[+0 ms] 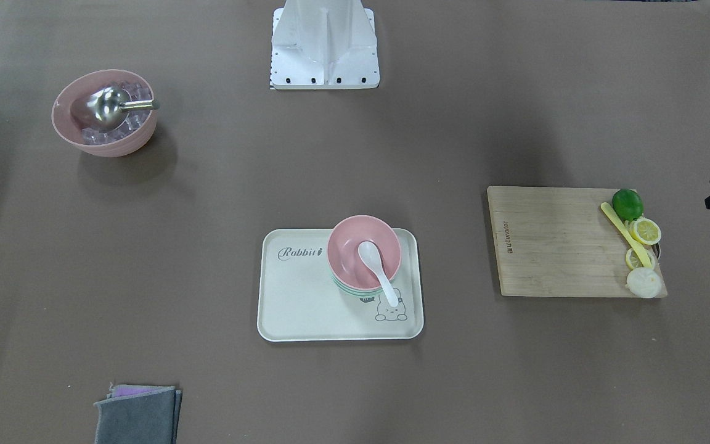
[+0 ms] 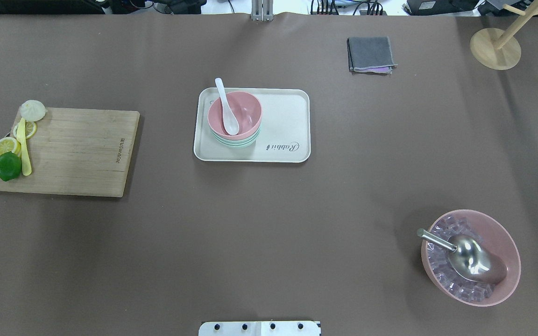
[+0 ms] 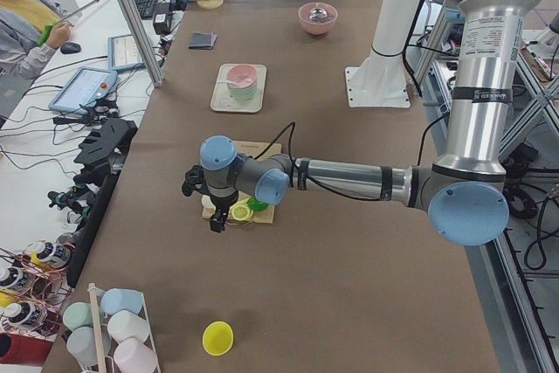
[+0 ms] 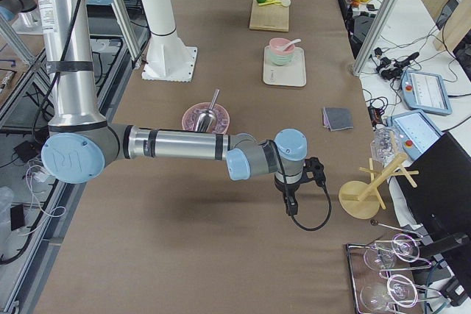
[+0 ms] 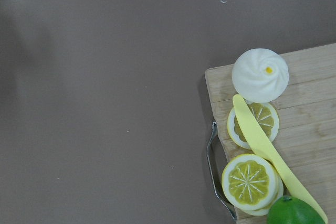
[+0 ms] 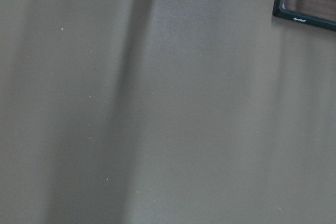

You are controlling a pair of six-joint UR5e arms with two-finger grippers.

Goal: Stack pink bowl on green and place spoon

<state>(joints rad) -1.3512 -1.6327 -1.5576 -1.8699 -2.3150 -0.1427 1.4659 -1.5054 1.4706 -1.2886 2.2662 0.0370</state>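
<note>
The small round pink bowl (image 1: 346,250) sits just right of centre in the front-facing view, nested squarely in the pale green bowl (image 1: 344,286), of which only thin rim bands peek out beneath it. The glossy white spoon (image 1: 378,264) lies inside, its scoop resting in the pink bowl's hollow and its handle leaning out over the rim toward the lower right. It looks like a settled placement, propped by the rim so it won't slide.

Both bowls stand on the cream rectangular tray (image 1: 296,296), on its right half, beside the printed lettering. Judging from this, the stack is made and the spoon is placed, so the task looks finished.

That would explain the arms: both are pulled well away from the tray. The left gripper (image 3: 214,216) hangs over the edge of the wooden cutting board (image 1: 546,240) at the right of the front-facing view, but whether it's wide or closed I cannot tell. The right gripper (image 4: 289,200) hovers over bare table near the wooden stand (image 2: 495,49), and again I cannot tell its state.

On the board's right edge lie a green lime (image 1: 627,203), lemon slices (image 1: 646,230), a yellow plastic knife (image 1: 623,231) and a white bun (image 1: 644,282). At upper left, a larger pink bowl of ice cubes (image 1: 105,139) holds a metal scoop (image 1: 108,105). A folded grey cloth (image 1: 139,416) lies at lower left.
</note>
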